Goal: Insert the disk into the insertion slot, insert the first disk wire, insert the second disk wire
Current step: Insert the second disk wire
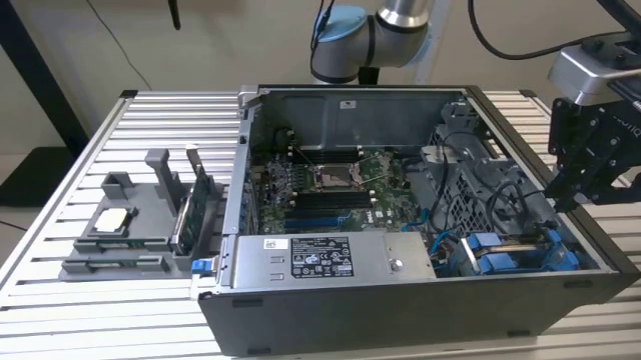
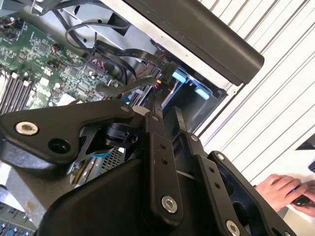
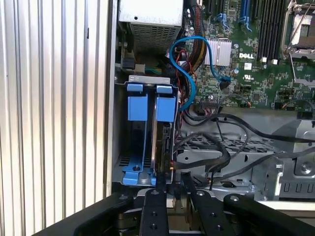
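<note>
The disk (image 3: 165,110), in its blue carrier, stands on edge in the bay (image 3: 120,169) at the corner of the open case (image 1: 401,315). It takes the slot nearer the cables, with a second blue carrier (image 3: 137,105) just beside it. The gripper (image 1: 564,199) hangs outside the case wall on the exterior view's right, in line with the bay. In both wrist views its jaws stand slightly apart with a narrow gap and the end of a black cable between them (image 3: 173,183) (image 2: 167,112). Loose black cables (image 3: 221,147) lie over the metal cage next to the disk, and one loops close to its near end. A blue cable (image 3: 189,64) curls above them by the power supply (image 1: 331,259). The motherboard (image 1: 331,184) lies past the cables. A grey stand (image 1: 140,217) with cards sits on the slatted table (image 1: 90,315) on the exterior view's left. In the second wrist view a hand (image 2: 283,189) rests on a white surface beyond the table.
</note>
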Action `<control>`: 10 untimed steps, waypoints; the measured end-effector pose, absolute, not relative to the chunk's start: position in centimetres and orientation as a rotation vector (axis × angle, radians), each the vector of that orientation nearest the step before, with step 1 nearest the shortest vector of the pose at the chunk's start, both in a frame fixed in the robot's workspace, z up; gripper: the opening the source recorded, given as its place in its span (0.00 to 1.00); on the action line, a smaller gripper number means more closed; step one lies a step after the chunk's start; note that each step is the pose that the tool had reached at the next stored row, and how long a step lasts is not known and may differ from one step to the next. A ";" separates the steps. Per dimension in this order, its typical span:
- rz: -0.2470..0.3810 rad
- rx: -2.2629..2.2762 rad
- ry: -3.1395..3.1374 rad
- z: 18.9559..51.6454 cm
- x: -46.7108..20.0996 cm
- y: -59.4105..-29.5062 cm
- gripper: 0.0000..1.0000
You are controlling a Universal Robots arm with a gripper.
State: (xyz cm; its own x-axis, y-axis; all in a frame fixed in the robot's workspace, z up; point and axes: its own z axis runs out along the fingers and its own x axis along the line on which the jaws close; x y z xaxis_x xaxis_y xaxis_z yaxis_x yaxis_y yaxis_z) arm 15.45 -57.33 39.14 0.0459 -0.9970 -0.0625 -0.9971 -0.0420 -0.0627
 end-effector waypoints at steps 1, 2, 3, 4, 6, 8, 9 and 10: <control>0.003 -2.206 2.111 39.1 15.6 -57.3 0.27; 0.003 -2.206 2.111 39.1 15.6 -57.3 0.27; 0.003 -2.206 2.111 39.1 15.7 -57.3 0.27; 0.003 -2.206 2.111 39.1 15.8 -57.3 0.27; 0.003 -2.206 2.111 39.1 16.0 -57.3 0.27; 0.003 -2.206 2.111 39.1 16.1 -57.3 0.27; 0.003 -2.206 2.111 39.1 16.2 -57.3 0.27; 0.003 -2.206 2.111 39.1 16.3 -57.3 0.27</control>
